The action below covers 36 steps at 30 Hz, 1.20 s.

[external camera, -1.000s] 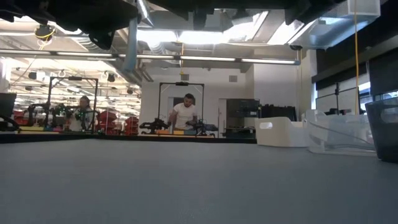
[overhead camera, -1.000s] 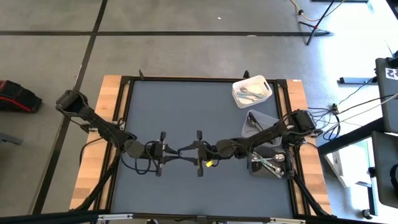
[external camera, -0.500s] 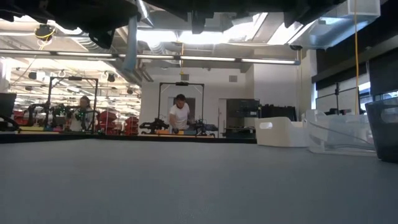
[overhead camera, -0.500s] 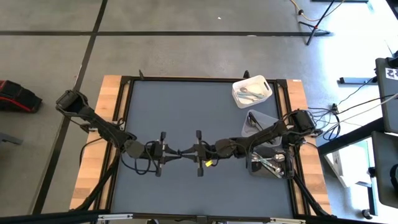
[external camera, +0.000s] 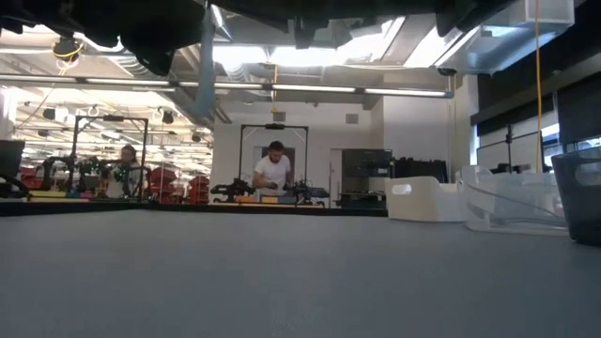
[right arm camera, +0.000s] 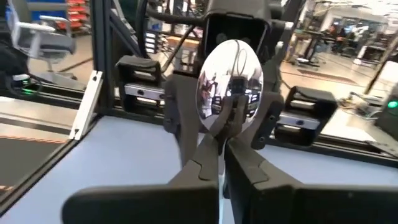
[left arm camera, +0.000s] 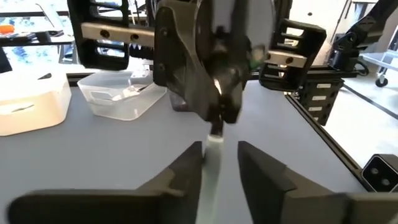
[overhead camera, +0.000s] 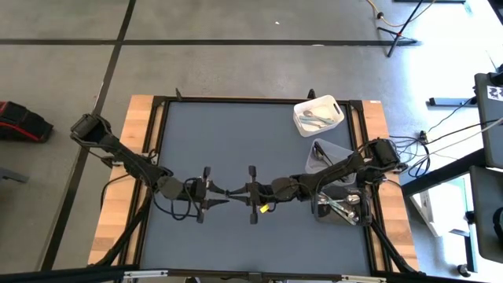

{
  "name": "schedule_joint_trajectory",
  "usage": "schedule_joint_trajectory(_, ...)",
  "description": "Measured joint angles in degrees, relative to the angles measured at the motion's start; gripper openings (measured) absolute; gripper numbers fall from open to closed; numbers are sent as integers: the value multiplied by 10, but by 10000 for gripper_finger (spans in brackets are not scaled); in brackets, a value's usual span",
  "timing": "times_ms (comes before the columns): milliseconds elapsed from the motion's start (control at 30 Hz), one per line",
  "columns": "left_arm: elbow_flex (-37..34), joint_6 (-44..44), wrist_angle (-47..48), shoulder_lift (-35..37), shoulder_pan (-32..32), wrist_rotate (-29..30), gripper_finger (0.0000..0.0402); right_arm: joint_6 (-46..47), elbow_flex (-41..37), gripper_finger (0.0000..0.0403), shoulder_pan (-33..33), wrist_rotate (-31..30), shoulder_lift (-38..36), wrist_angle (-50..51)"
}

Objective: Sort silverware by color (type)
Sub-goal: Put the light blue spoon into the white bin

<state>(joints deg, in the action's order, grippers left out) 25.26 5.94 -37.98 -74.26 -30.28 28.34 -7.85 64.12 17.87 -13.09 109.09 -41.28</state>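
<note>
A shiny silver spoon (right arm camera: 230, 78) hangs upright above the middle of the table, between my two grippers, which face each other. My right gripper (right arm camera: 222, 140) is shut on it and shows opposite in the left wrist view (left arm camera: 217, 118). The spoon's bowl points up; my left gripper (left arm camera: 219, 155) is open, and its fingers (right arm camera: 180, 118) stand on either side of the handle. In the high view the spoon (overhead camera: 230, 191) is seen end-on between the two grippers. More silverware lies in the dark bin (overhead camera: 338, 206), the white bin (overhead camera: 318, 114) and the clear bin (overhead camera: 328, 153). My right gripper pinches the spoon's handle (right arm camera: 231, 118) between its two fingers, just below the bowl. The fingers come level from the table's right side and lie across the handle. The spoon sticks out above and below the fingertips, upright and clear of the table.
The white bin (external camera: 423, 200), clear bin (external camera: 512, 207) and dark bin (external camera: 577, 197) stand along the table's right side. The grey mat (overhead camera: 220, 134) lies bare to the left and far side. People work at benches in the room beyond.
My right gripper has shut on the spoon's handle. After that my left gripper has opened and let go of the spoon. The spoon has stayed upright in the same place above the table.
</note>
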Motion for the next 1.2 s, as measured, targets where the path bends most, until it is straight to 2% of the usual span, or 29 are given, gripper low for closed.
schedule_joint_trajectory(200,0,1,16,11,0,1,141,-9,0,2,1,-58,-40,73)
schedule_joint_trajectory(400,1,2,76,41,-5,-6,143,-34,0,1,-3,-192,-114,196)
schedule_joint_trajectory(567,1,11,118,43,-4,-5,142,-15,0,1,-31,-240,-184,338)
schedule_joint_trajectory(833,0,14,163,41,0,-4,142,0,0,0,-124,-322,-228,503)
schedule_joint_trajectory(967,0,14,165,41,0,-4,142,0,-1,0,-198,-327,-228,565)
schedule_joint_trajectory(1200,0,14,166,41,0,-6,142,-24,-42,0,-329,-334,-229,609)
